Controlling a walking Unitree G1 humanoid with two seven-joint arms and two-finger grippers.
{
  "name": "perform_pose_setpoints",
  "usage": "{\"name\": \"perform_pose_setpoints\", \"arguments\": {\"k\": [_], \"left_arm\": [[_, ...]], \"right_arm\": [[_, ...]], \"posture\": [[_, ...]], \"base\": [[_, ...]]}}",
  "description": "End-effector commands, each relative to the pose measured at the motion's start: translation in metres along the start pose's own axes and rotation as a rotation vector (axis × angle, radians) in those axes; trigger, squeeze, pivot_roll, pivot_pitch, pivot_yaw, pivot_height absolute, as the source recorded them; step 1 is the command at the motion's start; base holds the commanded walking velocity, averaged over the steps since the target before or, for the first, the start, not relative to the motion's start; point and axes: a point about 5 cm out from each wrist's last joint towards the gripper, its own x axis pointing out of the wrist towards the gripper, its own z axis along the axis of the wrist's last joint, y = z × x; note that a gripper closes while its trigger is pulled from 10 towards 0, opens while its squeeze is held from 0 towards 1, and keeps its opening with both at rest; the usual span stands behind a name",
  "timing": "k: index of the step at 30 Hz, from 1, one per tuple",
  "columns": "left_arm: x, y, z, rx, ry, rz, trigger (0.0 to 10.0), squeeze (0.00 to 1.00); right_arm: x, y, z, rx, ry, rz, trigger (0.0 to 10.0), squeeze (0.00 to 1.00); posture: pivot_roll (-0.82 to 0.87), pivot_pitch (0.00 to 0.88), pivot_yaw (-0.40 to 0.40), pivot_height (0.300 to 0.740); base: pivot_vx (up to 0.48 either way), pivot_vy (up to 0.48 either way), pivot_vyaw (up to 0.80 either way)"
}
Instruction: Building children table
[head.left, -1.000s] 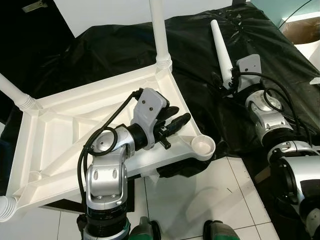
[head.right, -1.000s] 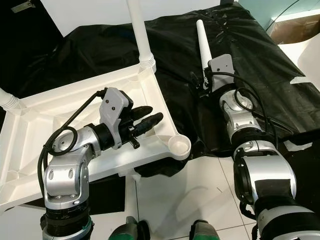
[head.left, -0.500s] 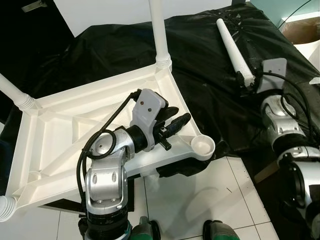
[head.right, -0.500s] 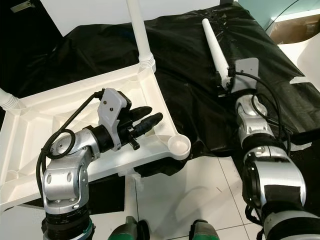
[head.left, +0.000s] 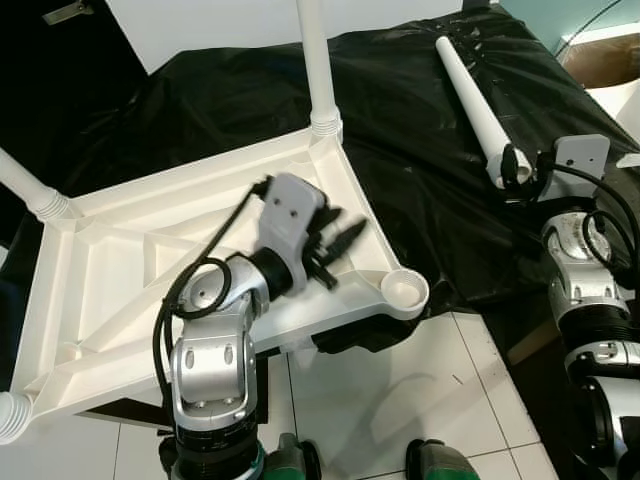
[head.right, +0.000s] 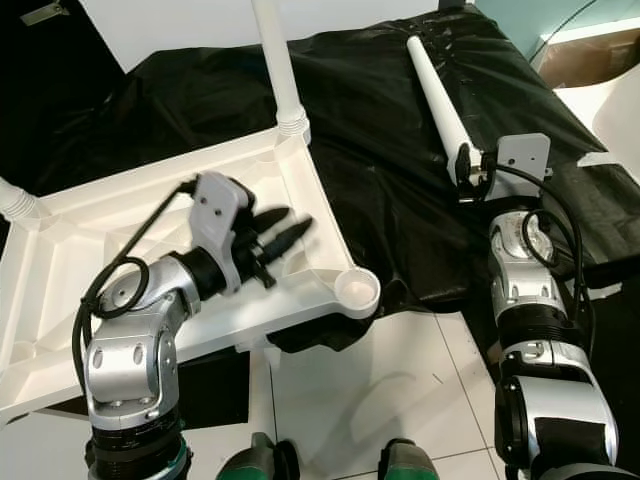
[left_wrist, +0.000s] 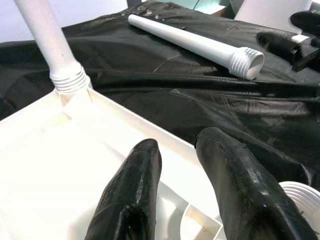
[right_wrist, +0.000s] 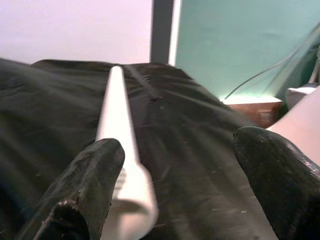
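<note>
The white children's table top (head.left: 110, 290) lies upside down on a black cloth. White legs stand screwed into its far corner (head.left: 314, 60) and its left corner (head.left: 25, 185). The near right corner socket (head.left: 407, 290) is empty. A loose white leg (head.left: 470, 95) lies on the cloth, its threaded end (left_wrist: 247, 62) pointing towards my right gripper (head.left: 525, 168). That gripper is open just behind the leg's end, and one finger (right_wrist: 95, 175) is beside the leg. My left gripper (head.left: 345, 222) hovers open over the table's underside near the far right rim, holding nothing.
The black cloth (head.left: 400, 140) covers the floor under and behind the table. White floor tiles (head.left: 400, 400) lie in front by my feet (head.left: 290, 460). A brown box (head.left: 605, 55) and a cable sit at the far right.
My right gripper swung the near end of the loose leg to the right on the cloth, let go and pulled back to the right. My left gripper shifted and turned slightly over the table.
</note>
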Motion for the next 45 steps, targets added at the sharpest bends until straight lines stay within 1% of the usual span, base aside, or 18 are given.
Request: {"name": "perform_pose_setpoints", "arguments": {"k": [1,2,3,5,8,10,11,12,13,15,18,26,32,38,41,43,44,45], "left_arm": [[-0.004,-0.001,-0.004,-0.004,0.014,0.015,10.0,0.0],[-0.004,-0.001,-0.004,-0.006,0.016,0.012,10.0,0.0],[-0.004,-0.001,-0.004,-0.006,0.016,0.012,10.0,0.0],[-0.003,-0.001,-0.004,-0.008,0.017,0.01,10.0,0.0],[-0.003,-0.001,-0.004,-0.004,0.017,0.009,10.0,0.0],[-0.004,-0.001,-0.003,-0.004,0.017,0.011,10.0,0.0],[-0.004,-0.001,-0.003,-0.004,0.017,0.011,10.0,0.0],[-0.004,-0.001,-0.003,-0.003,0.017,0.013,10.0,0.0],[-0.004,-0.001,-0.003,-0.003,0.017,0.013,10.0,0.0],[-0.004,-0.002,-0.003,-0.003,0.015,0.025,10.0,0.0],[-0.004,-0.002,-0.003,-0.003,0.015,0.031,10.0,0.0],[-0.005,-0.002,-0.002,-0.004,0.014,0.037,10.0,0.0],[-0.006,-0.001,-0.002,-0.002,0.018,0.034,10.0,0.0],[-0.006,-0.001,-0.002,-0.002,0.019,0.03,10.0,0.0],[-0.007,-0.001,-0.002,-0.002,0.02,0.03,10.0,0.0],[-0.007,-0.002,-0.002,-0.002,0.021,0.03,10.0,0.0],[-0.007,-0.002,-0.002,-0.002,0.021,0.03,10.0,0.0],[-0.007,-0.002,-0.002,-0.003,0.021,0.03,10.0,0.0]], "right_arm": [[-0.001,0.001,-0.006,0.021,0.029,0.012,10.0,0.0],[0.002,0.004,-0.007,0.067,0.037,0.062,10.0,0.0],[0.002,0.004,-0.007,0.067,0.037,0.062,10.0,0.0],[0.004,0.014,-0.006,0.12,0.048,0.144,10.0,0.0],[0.006,0.03,-0.008,0.173,0.08,0.248,10.0,0.0],[0.007,0.039,-0.006,0.18,0.078,0.301,10.0,0.0],[0.007,0.039,-0.006,0.18,0.078,0.301,10.0,0.0],[0.008,0.045,-0.004,0.187,0.072,0.337,10.0,0.0],[0.008,0.045,-0.004,0.187,0.072,0.337,10.0,0.0],[0.01,0.051,-0.001,0.196,0.076,0.372,10.0,0.0],[0.013,0.055,-0.001,0.205,0.09,0.384,10.0,0.0],[0.016,0.047,-0.009,0.175,0.138,0.33,10.0,0.0],[0.012,0.039,-0.019,0.17,0.183,0.306,10.0,0.0],[0.011,0.035,-0.021,0.147,0.185,0.284,10.0,0.0],[0.01,0.03,-0.023,0.126,0.186,0.259,10.0,0.0],[0.008,0.024,-0.024,0.104,0.186,0.224,10.0,0.0],[0.008,0.024,-0.024,0.104,0.186,0.224,10.0,0.0],[0.008,0.02,-0.025,0.099,0.185,0.198,10.0,0.0]], "posture": [[0.06,0.175,0.121,0.74],[0.06,0.174,0.123,0.74],[0.06,0.174,0.123,0.74],[0.06,0.173,0.125,0.74],[0.07,0.171,0.124,0.74],[0.07,0.171,0.124,0.74],[0.07,0.171,0.124,0.74],[0.07,0.171,0.123,0.74],[0.07,0.171,0.123,0.74],[0.07,0.169,0.122,0.74],[0.07,0.169,0.122,0.74],[0.08,0.175,0.116,0.74],[0.08,0.181,0.126,0.74],[0.08,0.184,0.126,0.74],[0.09,0.184,0.125,0.74],[0.09,0.184,0.126,0.74],[0.09,0.184,0.126,0.74],[0.09,0.184,0.126,0.74]], "base": [[0.0,0.0,0.0],[0.0,0.0,0.0],[0.0,0.0,0.0],[0.0,0.0,0.0],[0.0,0.0,0.0],[0.0,0.0,0.0],[0.0,0.0,0.0],[0.0,0.0,0.0],[0.0,0.0,0.0],[0.0,0.0,0.0],[0.0,0.0,0.0],[0.0,0.0,0.0],[0.0,0.0,0.0],[0.0,0.0,0.0],[0.0,0.0,0.0],[0.0,0.0,0.0],[0.0,0.0,0.0],[0.0,0.0,0.0]]}}
